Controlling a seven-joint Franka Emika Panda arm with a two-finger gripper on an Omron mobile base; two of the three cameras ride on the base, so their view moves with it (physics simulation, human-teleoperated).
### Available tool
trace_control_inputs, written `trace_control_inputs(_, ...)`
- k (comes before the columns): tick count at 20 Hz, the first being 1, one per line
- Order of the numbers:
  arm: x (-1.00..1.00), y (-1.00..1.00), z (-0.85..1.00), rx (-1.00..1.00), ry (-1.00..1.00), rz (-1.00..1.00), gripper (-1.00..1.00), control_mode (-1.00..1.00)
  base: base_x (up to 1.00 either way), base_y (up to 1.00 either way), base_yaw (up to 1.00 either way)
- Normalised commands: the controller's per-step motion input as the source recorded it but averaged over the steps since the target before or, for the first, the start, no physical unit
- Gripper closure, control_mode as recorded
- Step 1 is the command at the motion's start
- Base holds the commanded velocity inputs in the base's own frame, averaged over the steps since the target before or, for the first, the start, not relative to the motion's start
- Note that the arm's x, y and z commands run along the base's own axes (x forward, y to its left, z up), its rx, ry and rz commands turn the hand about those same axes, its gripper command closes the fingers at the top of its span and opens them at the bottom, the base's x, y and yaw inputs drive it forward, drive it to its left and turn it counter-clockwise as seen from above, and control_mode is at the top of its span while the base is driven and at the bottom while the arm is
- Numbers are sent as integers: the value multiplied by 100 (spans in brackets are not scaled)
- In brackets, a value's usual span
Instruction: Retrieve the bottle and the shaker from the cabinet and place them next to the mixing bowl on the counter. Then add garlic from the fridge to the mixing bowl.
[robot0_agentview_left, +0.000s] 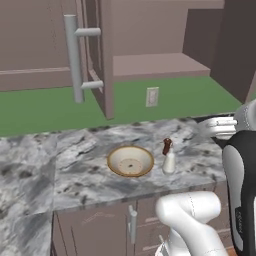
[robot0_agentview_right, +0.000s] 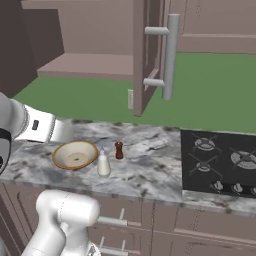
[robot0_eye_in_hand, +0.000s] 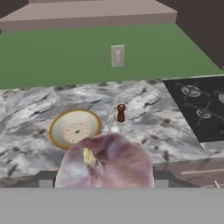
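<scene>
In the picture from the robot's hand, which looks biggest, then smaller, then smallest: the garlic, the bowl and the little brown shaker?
1. Garlic: looks biggest, but it sits right at the camera, so that is nearness, not true size.
2. Bowl.
3. Brown shaker: smallest.

Light is flat, even and moderately bright in all three rendered views, with no glare. The open cabinet (robot0_agentview_left: 160, 30) recess is dimmer at its side wall. Edges look soft and low in resolution; the garlic (robot0_eye_in_hand: 107, 162) looms blurred close to the hand camera.
</scene>
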Motion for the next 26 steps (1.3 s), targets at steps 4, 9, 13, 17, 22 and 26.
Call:
trace_control_inputs(4,0,0,0,0,0,0,100,100,0,53,25)
trace_control_inputs(9,0,0,0,0,0,0,100,100,44,51,15)
trace_control_inputs(13,0,0,0,0,0,0,100,100,13,11,0)
trace_control_inputs(17,0,0,0,0,0,0,100,100,0,0,0)
trace_control_inputs(22,0,0,0,0,0,0,100,100,0,0,0)
trace_control_inputs(26,0,0,0,0,0,0,100,-100,0,0,0)
